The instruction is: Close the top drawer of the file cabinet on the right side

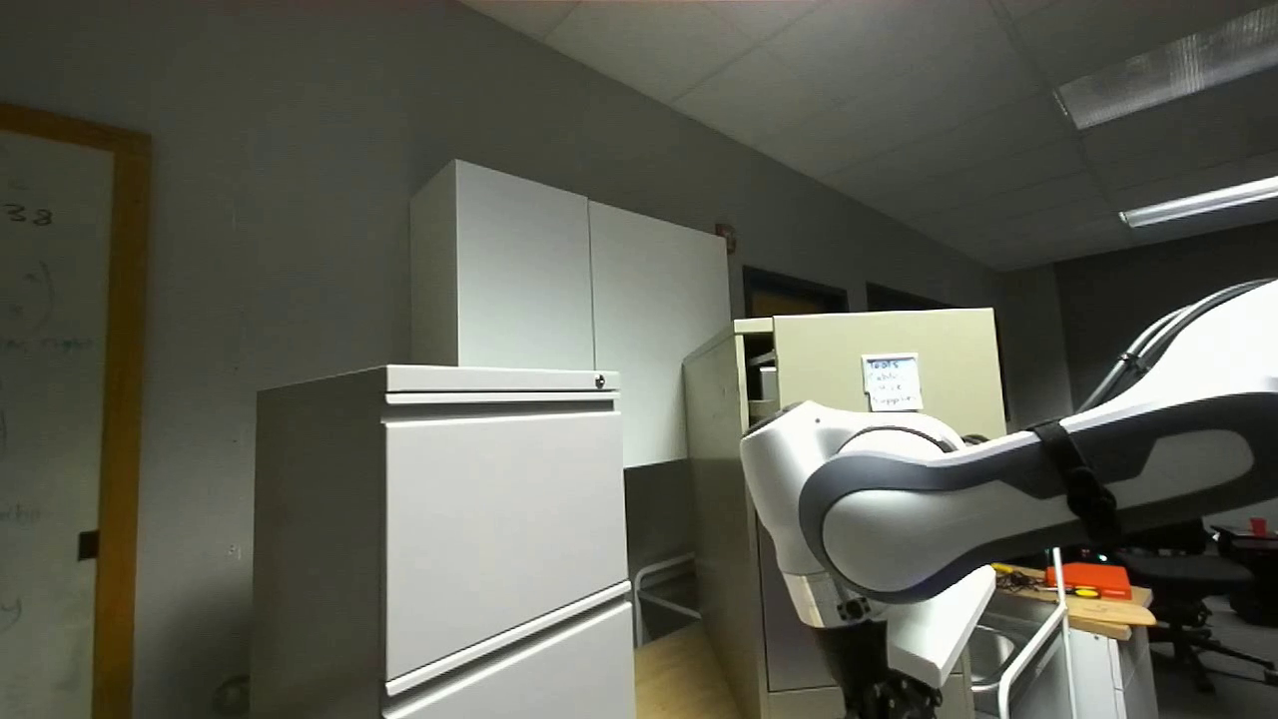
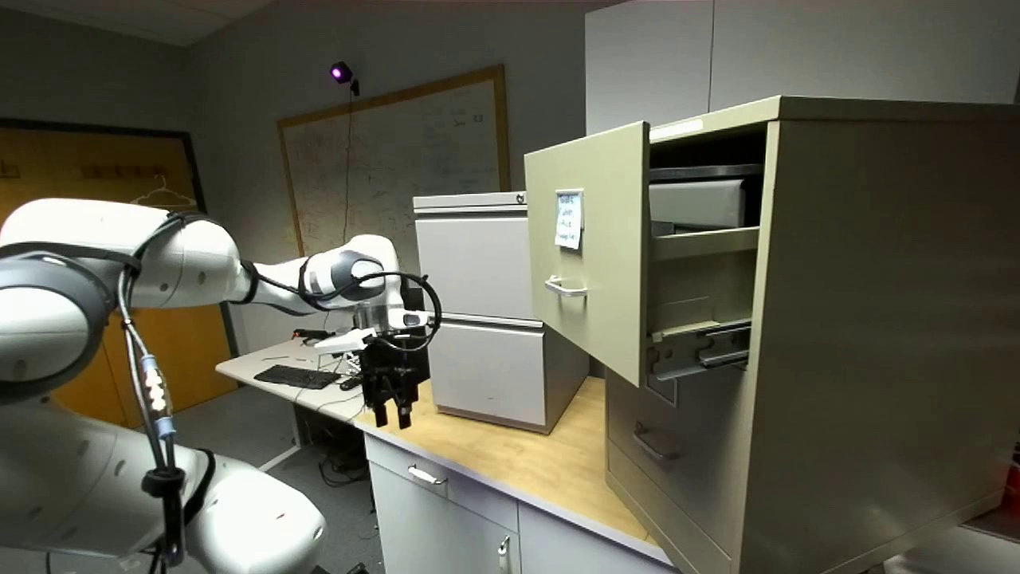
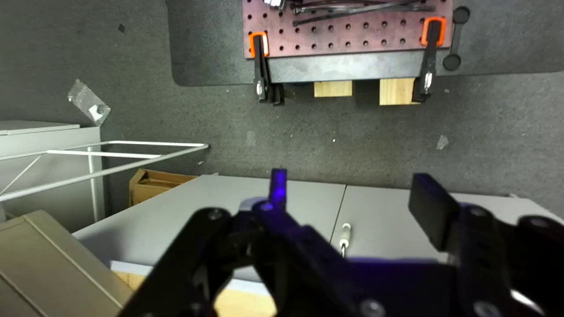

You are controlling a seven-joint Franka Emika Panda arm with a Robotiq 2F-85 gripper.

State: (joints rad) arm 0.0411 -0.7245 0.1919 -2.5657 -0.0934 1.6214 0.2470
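Note:
The top drawer (image 2: 598, 255) (image 1: 824, 350) of the beige file cabinet (image 2: 876, 319) (image 1: 717, 499) stands pulled out in both exterior views. Its flat front carries a paper label and a small metal handle (image 2: 566, 288). Dark and grey items show inside it. The drawers below look shut. My gripper (image 2: 393, 416) points down, apart from the drawer, in front of the grey cabinet and lower than the drawer's handle. In the wrist view the gripper (image 3: 352, 200) has its fingers wide apart with nothing between them. Part of the beige cabinet (image 3: 48, 259) shows there at lower left.
A light-grey cabinet (image 2: 478, 271) stands on the wooden counter (image 2: 558, 454) beside the file cabinet. Grey cupboards (image 2: 454, 518) with handles are under the counter. A white wire frame (image 3: 132, 165) and a pegboard with clamps (image 3: 348, 46) show in the wrist view.

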